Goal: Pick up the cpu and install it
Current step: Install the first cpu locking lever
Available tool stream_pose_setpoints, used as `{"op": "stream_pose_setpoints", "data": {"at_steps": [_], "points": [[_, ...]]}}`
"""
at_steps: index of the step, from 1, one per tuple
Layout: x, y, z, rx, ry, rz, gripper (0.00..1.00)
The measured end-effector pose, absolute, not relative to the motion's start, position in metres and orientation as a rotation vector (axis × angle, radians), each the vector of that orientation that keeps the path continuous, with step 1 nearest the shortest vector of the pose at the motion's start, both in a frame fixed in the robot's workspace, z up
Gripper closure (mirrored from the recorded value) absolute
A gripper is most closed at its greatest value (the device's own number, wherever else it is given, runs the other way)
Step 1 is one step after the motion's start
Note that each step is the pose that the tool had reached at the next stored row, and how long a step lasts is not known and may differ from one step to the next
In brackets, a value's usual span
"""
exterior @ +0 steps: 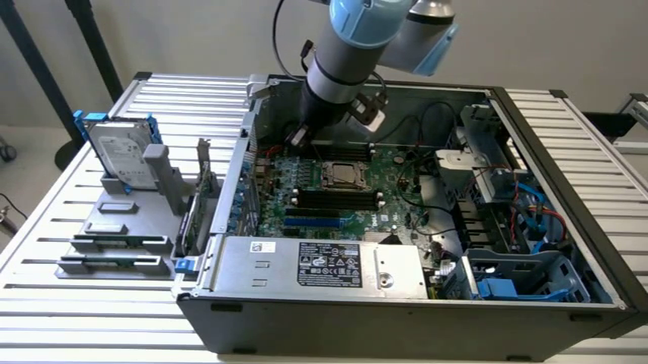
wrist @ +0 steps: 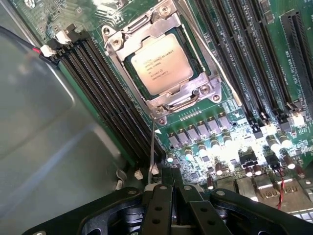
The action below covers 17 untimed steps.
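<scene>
A white table (exterior: pixel 61 303) of ribbed metal slats spreads across the exterior view from seven o'clock round to three o'clock, evenly and brightly lit. Behind it, from ten to two o'clock, stands a plain pale wall (exterior: pixel 202 38), crossed at ten o'clock by two dark slanted poles (exterior: pixel 41 68). At nine o'clock a strip of beige floor (exterior: pixel 30 136) shows beside the table's edge, with a small black wheel (exterior: pixel 5 152) on it.

Arm (exterior: pixel 339 74) above computer case (exterior: pixel 405 327) had silver-grey tube, pale blue joint caps, black wrist section. Thin black cable (exterior: pixel 278 38), perhaps two, ran above case. Gripper (wrist: pixel 172 188) was black, jointed bars dotted with round screws.
</scene>
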State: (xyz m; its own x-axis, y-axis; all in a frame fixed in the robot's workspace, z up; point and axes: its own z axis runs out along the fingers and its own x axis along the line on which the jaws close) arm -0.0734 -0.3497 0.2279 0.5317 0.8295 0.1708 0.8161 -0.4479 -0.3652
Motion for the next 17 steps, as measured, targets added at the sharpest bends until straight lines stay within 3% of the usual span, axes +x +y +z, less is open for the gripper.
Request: {"op": "stream_pose_setpoints", "data": {"at_steps": [17], "points": [[-0.085,-0.366,0.237,-2.347,-1.257,-0.001,0.89]]}}
